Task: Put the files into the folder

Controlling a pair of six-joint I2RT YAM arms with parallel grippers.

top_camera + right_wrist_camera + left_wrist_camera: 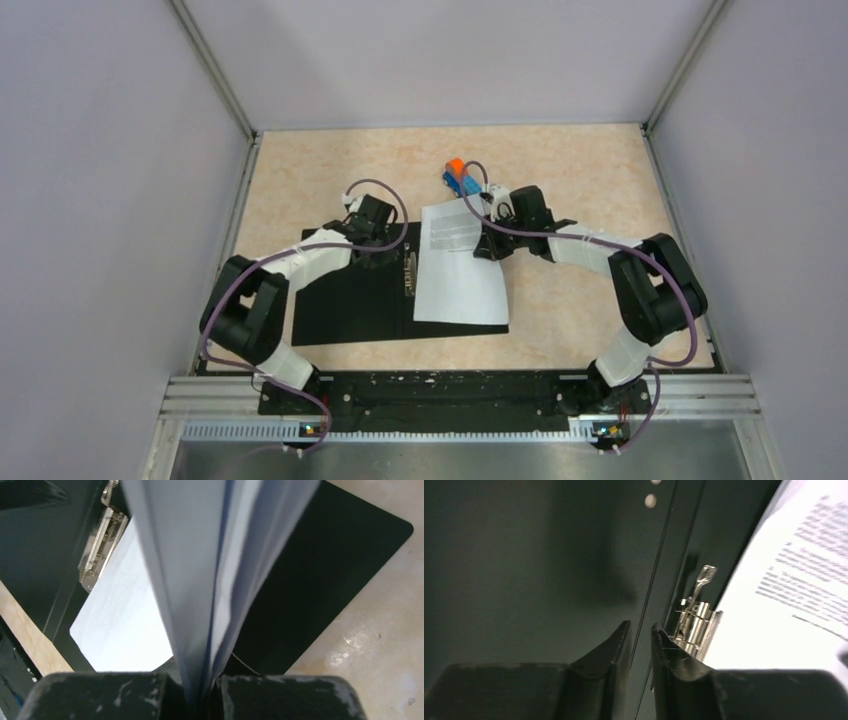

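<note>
The folder [350,300] lies open on the table, black inside up, with its metal clip strip [410,272] at the spine. The files [460,268], white printed sheets, lie over the folder's right half. My right gripper [492,236] is shut on the files' far right edge; in the right wrist view the sheets [200,555] rise pinched between the fingers [100,695]. My left gripper [375,250] is down on the folder's left half beside the clip. In the left wrist view its jaws [640,630] are nearly closed with a thin gap and hold nothing, next to the clip strip [696,620].
A small blue-and-orange toy truck [460,176] stands on the table just behind the right gripper. Grey walls enclose the beige table [600,180] on three sides. The arm bases sit on a black rail [440,395] at the near edge.
</note>
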